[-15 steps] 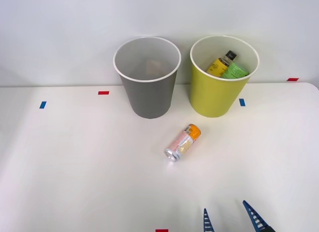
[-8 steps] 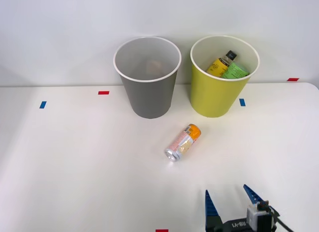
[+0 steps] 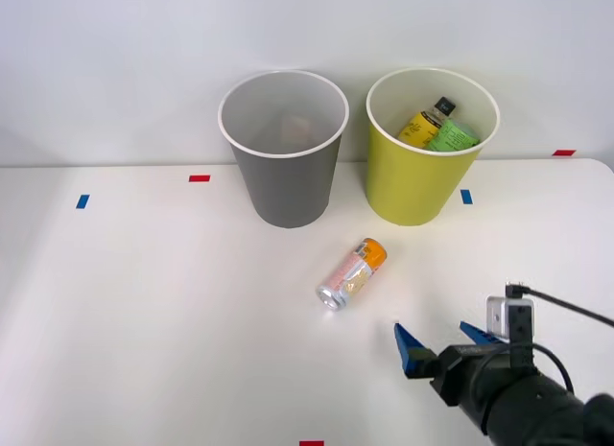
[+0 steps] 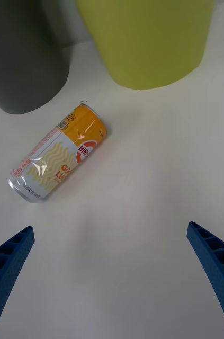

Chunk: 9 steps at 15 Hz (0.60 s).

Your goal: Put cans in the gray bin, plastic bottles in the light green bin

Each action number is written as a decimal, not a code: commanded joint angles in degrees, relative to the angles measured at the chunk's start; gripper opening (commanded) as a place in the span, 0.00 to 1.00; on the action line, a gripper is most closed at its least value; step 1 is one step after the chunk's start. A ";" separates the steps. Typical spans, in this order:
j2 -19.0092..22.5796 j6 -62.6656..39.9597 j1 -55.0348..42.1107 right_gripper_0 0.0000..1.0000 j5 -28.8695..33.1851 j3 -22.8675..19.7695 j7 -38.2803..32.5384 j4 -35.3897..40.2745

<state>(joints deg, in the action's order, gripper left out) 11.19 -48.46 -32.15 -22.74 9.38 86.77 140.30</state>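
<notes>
1. We see a white table (image 3: 144, 302) stretching across the front view, with small red and blue tape marks scattered over it.
2. We find the gray bin (image 3: 284, 149) standing upright at the back of the table, left of centre. Its white inside shows only a faint pale patch low down, and we cannot tell what that is.
3. We see the light green bin (image 3: 422, 153) just beside it on the right, upright, the two bins close but not touching. In the wrist view both bins rise beyond the can, the gray one (image 4: 21, 58) and the green one (image 4: 146, 42).
4. Inside the green bin we make out two bottles leaning against the far wall: the yellow-labelled bottle (image 3: 422, 125) with its dark cap pointing up and back, and the green-labelled bottle (image 3: 451, 137) touching it on the right.
5. We see the right arm coming in at the lower right of the front view, dark, with a small camera block on top. Its gripper (image 3: 443, 339) hovers above the table with the blue ribbed fingers (image 4: 8, 259) spread wide and nothing between them.
6. The can (image 3: 352, 273) lies on its side on the bare table, in front of the gap between the bins and apart from both. Its orange end points toward the green bin and its silver top toward the near left. It sits ahead of the spread fingers, untouched (image 4: 59, 159).
</notes>
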 commanded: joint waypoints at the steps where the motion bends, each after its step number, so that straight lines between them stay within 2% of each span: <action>1: -0.03 -18.86 13.61 1.00 -1.78 -4.54 -19.27 1.38; 4: 2.17 -27.39 21.34 1.00 -1.60 -2.26 -37.37 1.29; 6: 4.02 -32.14 26.00 1.00 -0.37 -0.23 -44.05 1.29; 9: 7.80 -37.06 33.38 1.00 0.68 3.19 -49.59 -1.79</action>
<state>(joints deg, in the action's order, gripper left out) 17.35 -84.81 -1.21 -22.57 10.92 39.35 140.60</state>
